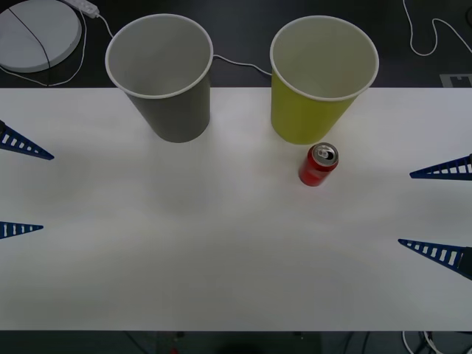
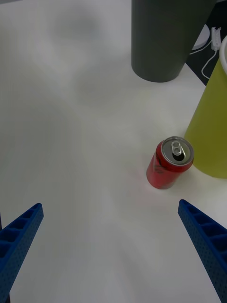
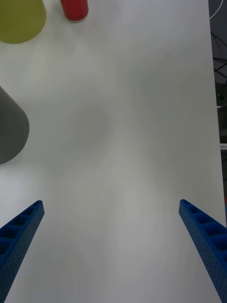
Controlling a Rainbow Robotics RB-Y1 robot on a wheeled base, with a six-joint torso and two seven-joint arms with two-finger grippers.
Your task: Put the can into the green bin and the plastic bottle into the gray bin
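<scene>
A: What do you have in the bins?

B: Look at the far edge of the surface. You have the gray bin toward the far left and the green bin toward the far right, both upright and well apart. Each shows you a pale inside under a white rim, and from the front view you see nothing lying in either one.

A: And the can?

B: Your can stands upright on the surface just beside the green bin's base, on the side nearer the front edge. From the right wrist view it is very close to the yellow-green wall, and you cannot tell whether it touches. It is small and red, with a silver top, a pull tab and a dark opening; dark markings run around its side, too small to read.

A: Where are your grippers?

B: Your left gripper hangs at the left edge of the surface, blue ribbed fingers spread wide with nothing between them. Your right gripper sits at the right edge, spread just as wide and likewise bare, well apart from the can.
</scene>
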